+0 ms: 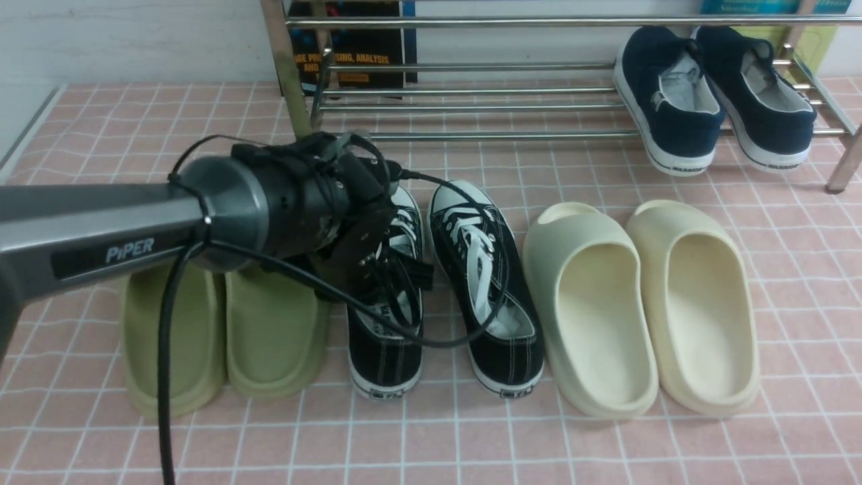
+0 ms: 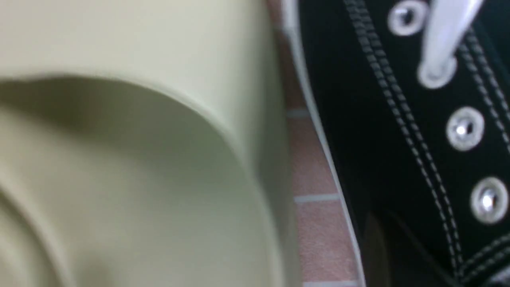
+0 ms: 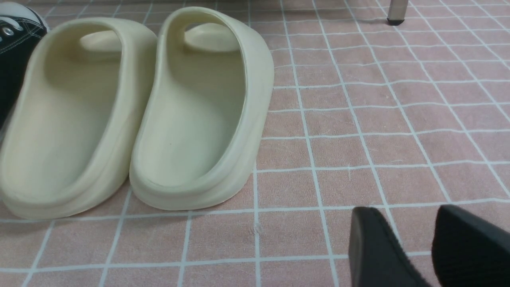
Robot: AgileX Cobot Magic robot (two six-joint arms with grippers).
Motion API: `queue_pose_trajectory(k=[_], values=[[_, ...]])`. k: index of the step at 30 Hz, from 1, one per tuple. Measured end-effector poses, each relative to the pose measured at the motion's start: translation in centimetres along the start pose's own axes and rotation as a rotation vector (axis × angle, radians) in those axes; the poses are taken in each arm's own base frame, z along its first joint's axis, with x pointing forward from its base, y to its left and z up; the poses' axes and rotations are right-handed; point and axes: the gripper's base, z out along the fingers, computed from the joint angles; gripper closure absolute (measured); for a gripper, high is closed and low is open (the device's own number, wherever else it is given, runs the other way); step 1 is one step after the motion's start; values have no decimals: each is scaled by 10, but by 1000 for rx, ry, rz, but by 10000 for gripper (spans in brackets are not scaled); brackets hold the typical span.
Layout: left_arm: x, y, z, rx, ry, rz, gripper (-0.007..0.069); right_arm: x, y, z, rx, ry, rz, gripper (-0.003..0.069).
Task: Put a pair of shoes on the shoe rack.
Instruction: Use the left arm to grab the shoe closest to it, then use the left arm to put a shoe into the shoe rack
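Two black canvas sneakers stand side by side on the pink tiled floor: the left sneaker [image 1: 384,350] and the right sneaker [image 1: 485,269]. My left gripper [image 1: 387,269] reaches down onto the left sneaker's collar and is shut on its side wall. In the left wrist view one dark finger [image 2: 374,243] lies against the black canvas side [image 2: 378,139]; the other finger is hidden. My right gripper [image 3: 410,235] hovers open over bare tiles, to the right of the cream slides. The chrome shoe rack [image 1: 485,108] stands behind the sneakers.
Two navy slip-ons [image 1: 673,101] sit on the rack's right end. Cream slides [image 1: 592,310] lie right of the sneakers and green slides [image 1: 276,330] left, the nearer one almost touching the held sneaker [image 2: 139,139]. A rack leg [image 3: 396,12] stands at the far right.
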Motion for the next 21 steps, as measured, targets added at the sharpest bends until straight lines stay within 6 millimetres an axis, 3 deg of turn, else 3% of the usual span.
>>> queue_pose_trajectory(k=[2, 5, 6, 9, 14, 21], values=[[-6, 2, -9, -11, -16, -2, 610, 0, 0, 0, 0, 0, 0, 421], [-32, 10, -37, -14, -106, -34, 613, 0, 0, 0, 0, 0, 0, 421], [-34, 11, -38, -13, -111, -38, 613, 0, 0, 0, 0, 0, 0, 421], [-65, 17, -47, 28, -221, -89, 613, 0, 0, 0, 0, 0, 0, 421], [-108, 24, -25, 36, -300, -157, 613, 0, 0, 0, 0, 0, 0, 421], [-144, 20, 12, 27, -342, -194, 610, 0, 0, 0, 0, 0, 0, 421]])
